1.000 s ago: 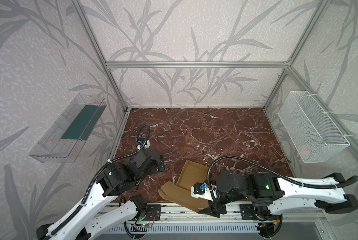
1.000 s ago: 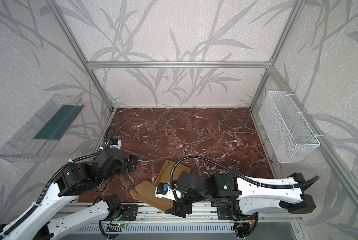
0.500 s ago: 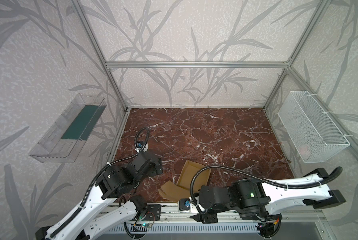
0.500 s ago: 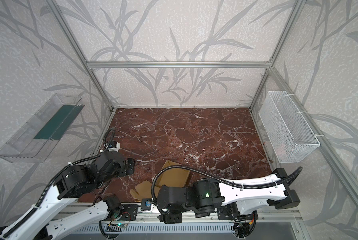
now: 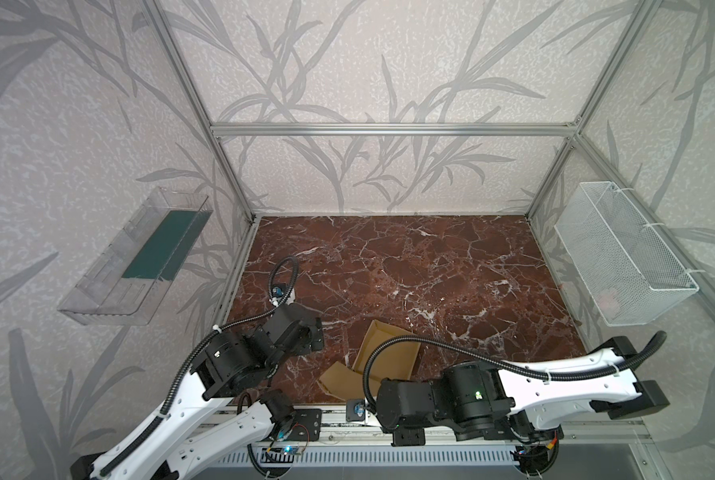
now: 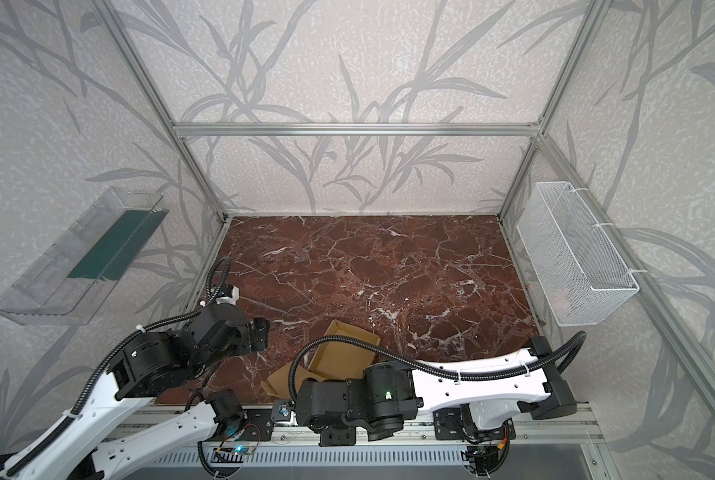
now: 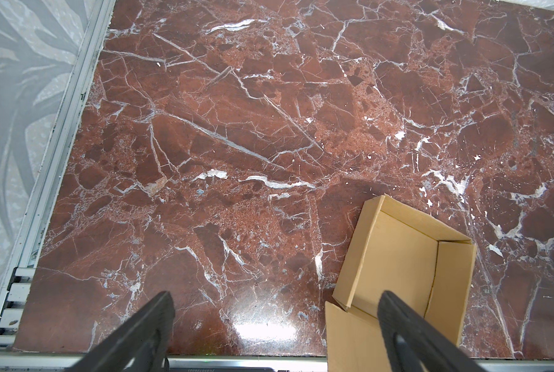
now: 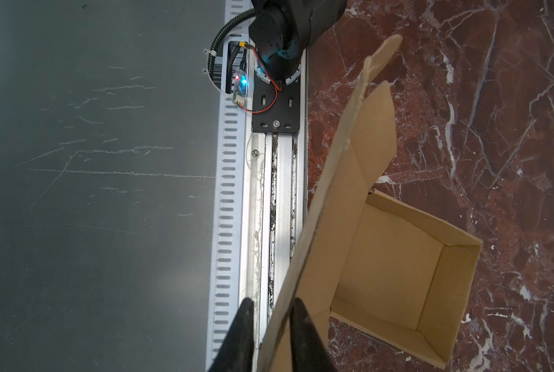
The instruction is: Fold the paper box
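Observation:
The paper box (image 5: 389,357) (image 6: 343,353) is tan cardboard, a shallow open tray with its walls up, lying at the front edge of the marble table (image 5: 430,270). Its long lid flap (image 8: 340,193) reaches out past that edge. My right gripper (image 8: 272,302) has its fingers narrowly on either side of this flap's outer edge, not yet shut on it. In both top views the right wrist hides those fingers. My left gripper (image 7: 275,296) (image 5: 312,336) hovers wide open to the left of the box (image 7: 394,257), holding nothing.
An aluminium rail (image 8: 278,193) and a grey surface (image 8: 108,193) run along the table's front edge under the flap. The left arm's base (image 8: 278,38) is mounted on that rail. A wire basket (image 5: 621,253) hangs on the right wall and a clear tray (image 5: 139,257) on the left wall.
My right arm swung left and forward off the table's front edge, and its jaws closed from wide to narrow around the box's flap. The left gripper barely shifted and stayed open.

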Controlling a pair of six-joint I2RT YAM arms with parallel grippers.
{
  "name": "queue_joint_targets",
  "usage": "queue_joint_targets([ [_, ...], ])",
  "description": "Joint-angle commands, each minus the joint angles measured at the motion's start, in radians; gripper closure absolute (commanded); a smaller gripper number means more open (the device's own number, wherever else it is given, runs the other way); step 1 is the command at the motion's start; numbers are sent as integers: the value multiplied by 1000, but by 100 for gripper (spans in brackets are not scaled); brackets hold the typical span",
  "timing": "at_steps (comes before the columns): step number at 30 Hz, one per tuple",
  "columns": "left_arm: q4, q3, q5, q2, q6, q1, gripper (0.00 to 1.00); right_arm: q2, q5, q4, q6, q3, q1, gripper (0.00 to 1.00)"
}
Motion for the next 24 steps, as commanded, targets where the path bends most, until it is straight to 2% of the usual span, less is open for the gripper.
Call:
queue_joint_targets([
  [1,-41,-9,-19,-3,-13,-1,1,3,44,-49,13,32,7,85],
  [10,-46,8,-28,0,-4,-1,1,-14,129,-51,62,39,-24,100],
  [17,-53,44,-45,12,16,-1,1,-172,118,52,174,-23,-213,100],
  [24,-39,88,-79,16,54,-1,1,-359,351,117,390,-102,-416,100],
])
